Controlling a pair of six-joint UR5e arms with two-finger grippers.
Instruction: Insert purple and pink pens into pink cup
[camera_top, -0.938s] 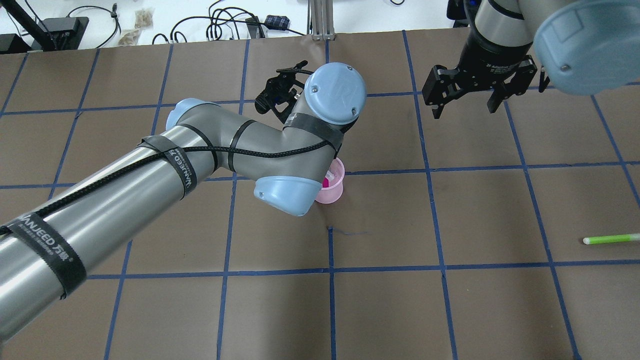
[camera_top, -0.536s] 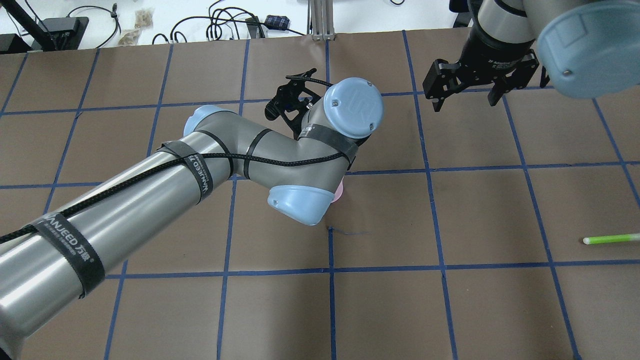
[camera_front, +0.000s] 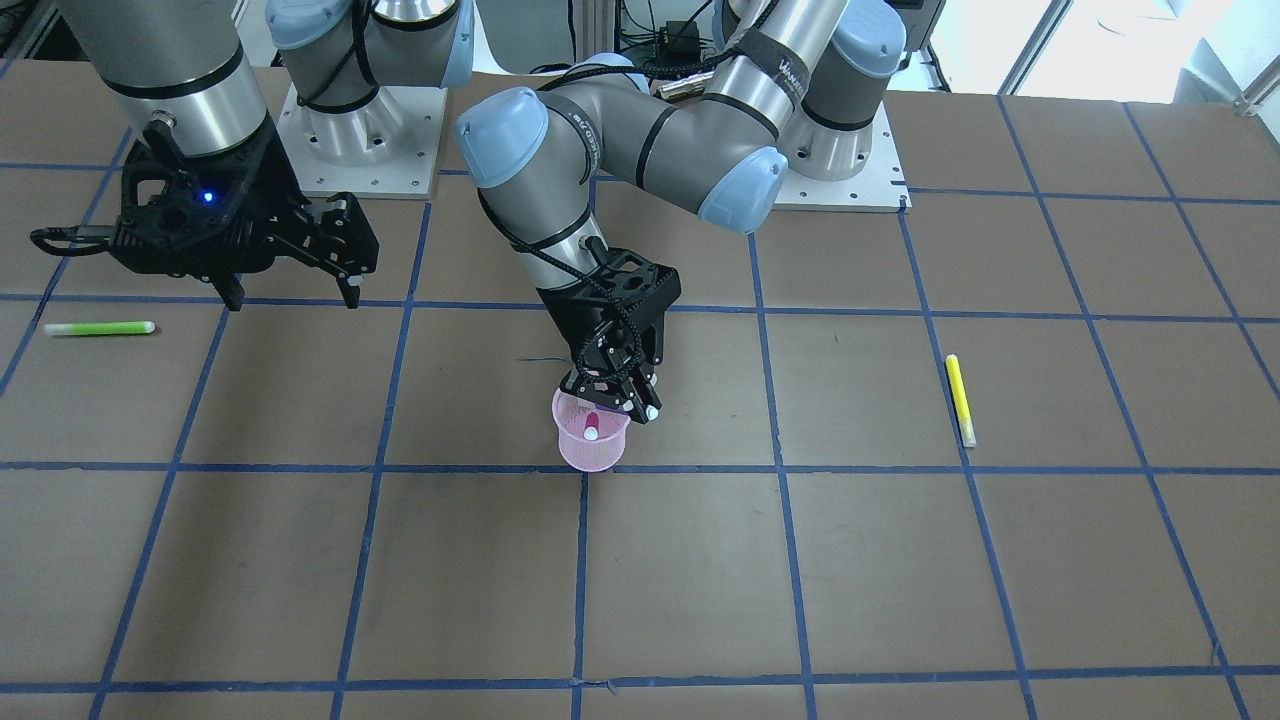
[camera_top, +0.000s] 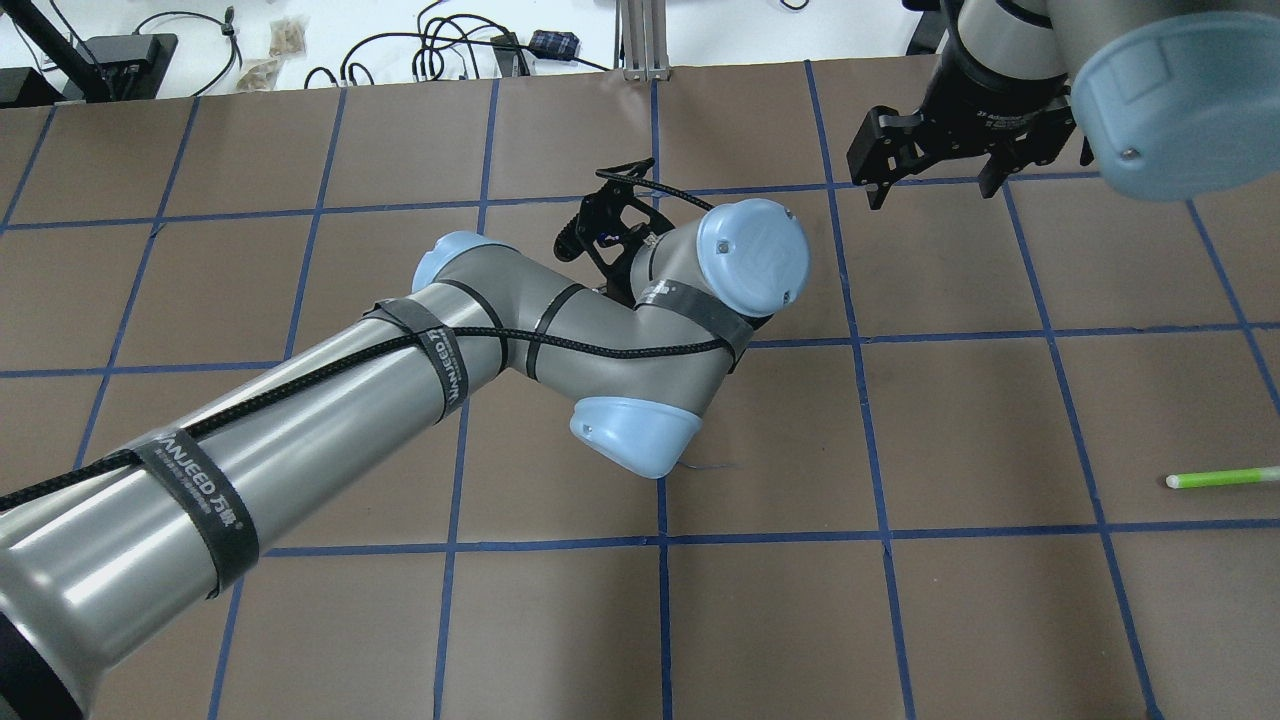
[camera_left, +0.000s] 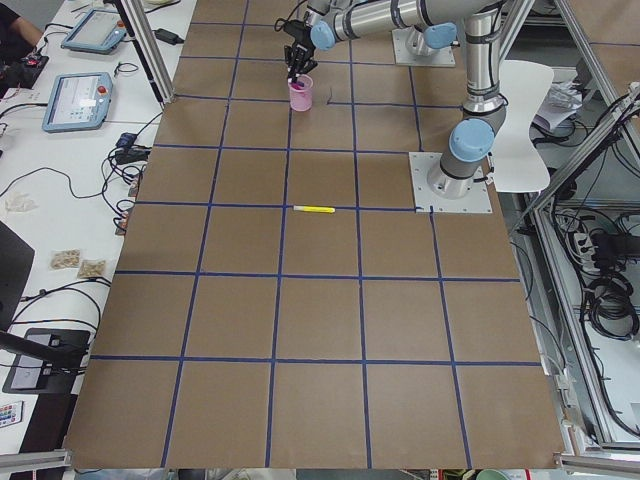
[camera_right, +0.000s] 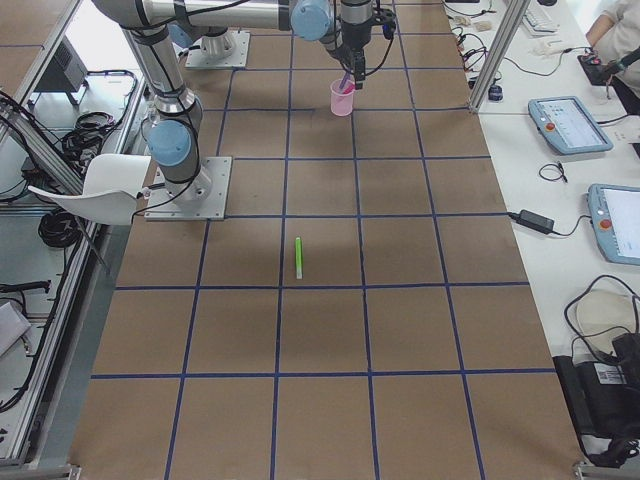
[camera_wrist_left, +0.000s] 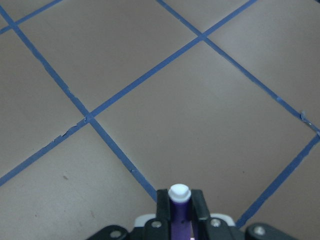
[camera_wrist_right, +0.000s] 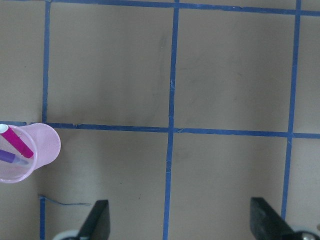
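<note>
The pink cup (camera_front: 591, 447) stands upright near the table's middle; it also shows in the right wrist view (camera_wrist_right: 31, 153). A pink pen (camera_front: 591, 428) with a white end leans inside it. My left gripper (camera_front: 618, 398) is just above the cup's rim, shut on the purple pen (camera_wrist_left: 179, 212), which points down. The purple pen's lower end (camera_wrist_right: 11, 157) is inside the cup. In the overhead view my left arm (camera_top: 640, 320) hides the cup. My right gripper (camera_front: 290, 292) is open and empty, well away from the cup, and shows in the overhead view (camera_top: 930, 195).
A green pen (camera_front: 98, 328) lies on the table near my right gripper; it also shows in the overhead view (camera_top: 1220, 478). A yellow pen (camera_front: 960, 398) lies on my left side of the table. Blue tape lines grid the brown table.
My left arm has swung right over the cup, which it now hides in the overhead view. My right gripper has drawn back a little, still open.
</note>
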